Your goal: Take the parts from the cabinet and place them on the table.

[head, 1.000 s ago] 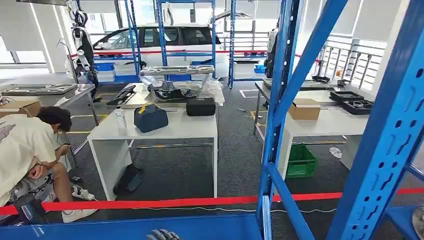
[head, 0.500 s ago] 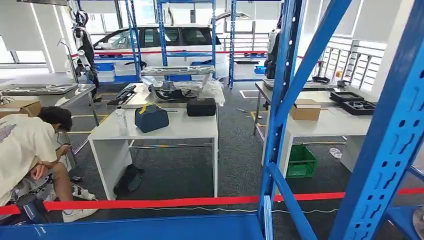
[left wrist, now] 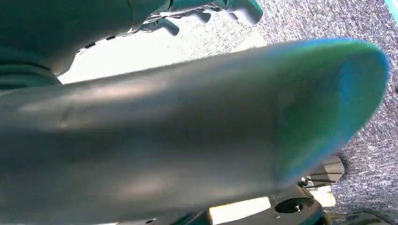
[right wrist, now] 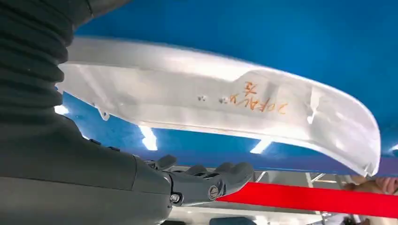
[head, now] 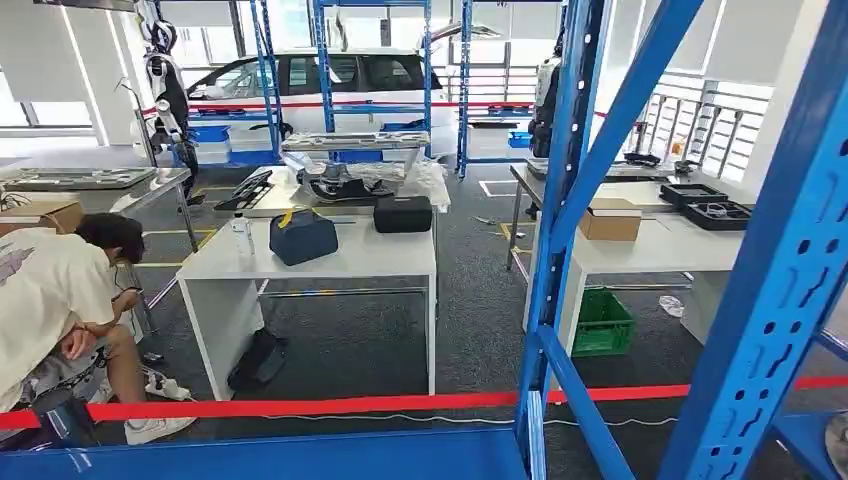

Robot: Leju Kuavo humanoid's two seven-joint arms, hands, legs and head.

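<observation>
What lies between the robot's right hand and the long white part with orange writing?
In the right wrist view, bare blue shelf surface separates the right hand from the long white part; nothing else lies between.

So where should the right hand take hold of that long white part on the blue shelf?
Probably along the near long edge of the white part, around mid-length. It lies flat on the blue shelf, long and thin with tapering ends, and the right hand hangs just off that edge, fingers extended, holding nothing.
</observation>
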